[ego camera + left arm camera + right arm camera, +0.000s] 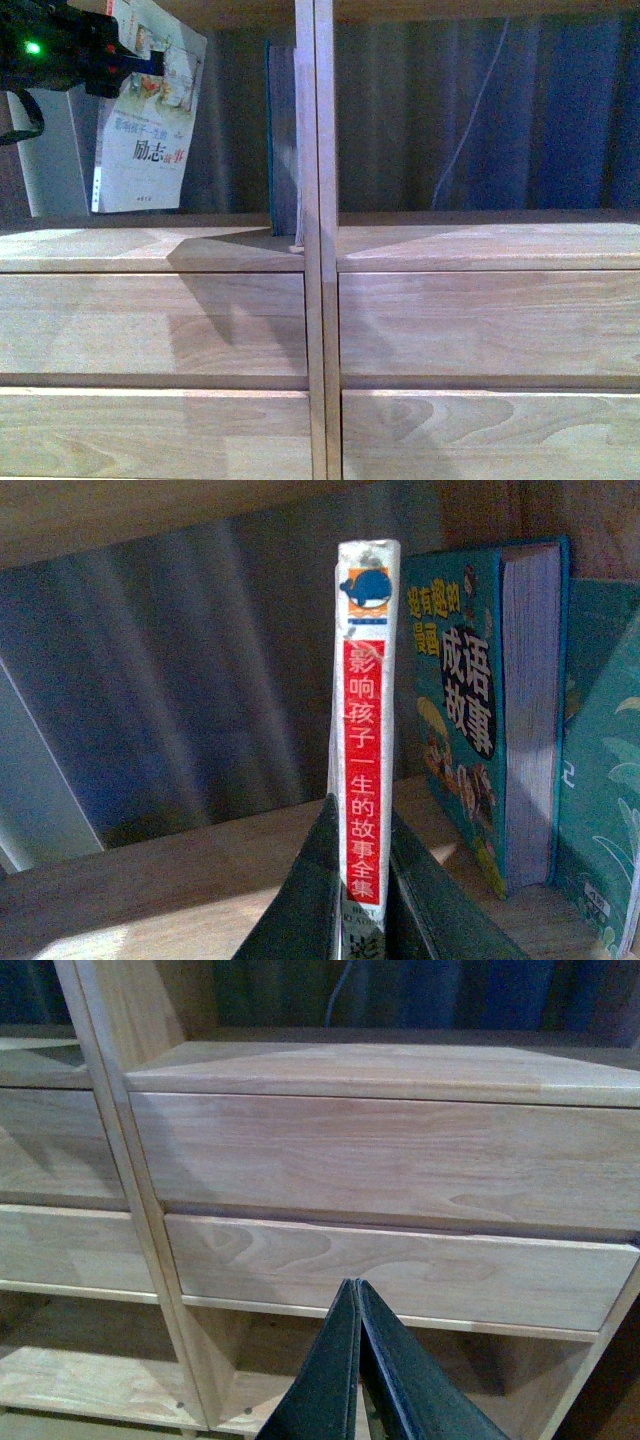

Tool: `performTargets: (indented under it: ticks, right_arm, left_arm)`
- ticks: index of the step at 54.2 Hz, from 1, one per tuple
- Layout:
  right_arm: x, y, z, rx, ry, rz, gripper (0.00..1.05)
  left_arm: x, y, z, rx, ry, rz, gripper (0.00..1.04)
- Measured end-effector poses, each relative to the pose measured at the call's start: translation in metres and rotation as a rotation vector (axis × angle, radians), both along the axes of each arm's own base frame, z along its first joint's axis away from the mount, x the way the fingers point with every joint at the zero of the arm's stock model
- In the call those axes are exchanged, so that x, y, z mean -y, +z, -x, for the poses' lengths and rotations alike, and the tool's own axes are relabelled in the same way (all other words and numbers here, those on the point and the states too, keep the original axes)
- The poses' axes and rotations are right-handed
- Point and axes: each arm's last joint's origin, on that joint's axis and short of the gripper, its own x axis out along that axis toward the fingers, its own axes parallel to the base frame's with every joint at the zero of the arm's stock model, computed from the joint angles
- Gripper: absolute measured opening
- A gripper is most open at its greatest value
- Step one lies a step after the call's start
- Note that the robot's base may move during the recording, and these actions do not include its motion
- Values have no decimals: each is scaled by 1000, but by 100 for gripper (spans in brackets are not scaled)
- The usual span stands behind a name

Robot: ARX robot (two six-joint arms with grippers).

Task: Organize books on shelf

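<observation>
Left of divider (314, 150), my left fingers (310, 880) clamp paperback (362, 730) by spine, upright, ready to stand beside teal book (480, 710) on shelf (150, 250); my right fingers (330, 1380) closed, empty, before drawers (380, 1160).

Front view: left hand (140, 62) dark, mostly off the top-left edge. Paperback (145, 130) top cropped, small print illegible. Teal book (282, 140) partly behind the divider (314, 200). Left wrist view: spine's lower end out of view below fingers (305, 900); second teal cover (600, 780) cut by the edge.
</observation>
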Motion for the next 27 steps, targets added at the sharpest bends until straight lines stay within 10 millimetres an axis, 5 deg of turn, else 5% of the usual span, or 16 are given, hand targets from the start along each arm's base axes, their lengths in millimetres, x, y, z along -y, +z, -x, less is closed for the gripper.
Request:
performTargets:
  ticks: [27]
  right_arm:
    - [0, -13, 10, 19, -1, 0, 3]
  left_arm:
    - [43, -5, -46, 86, 0, -80, 7]
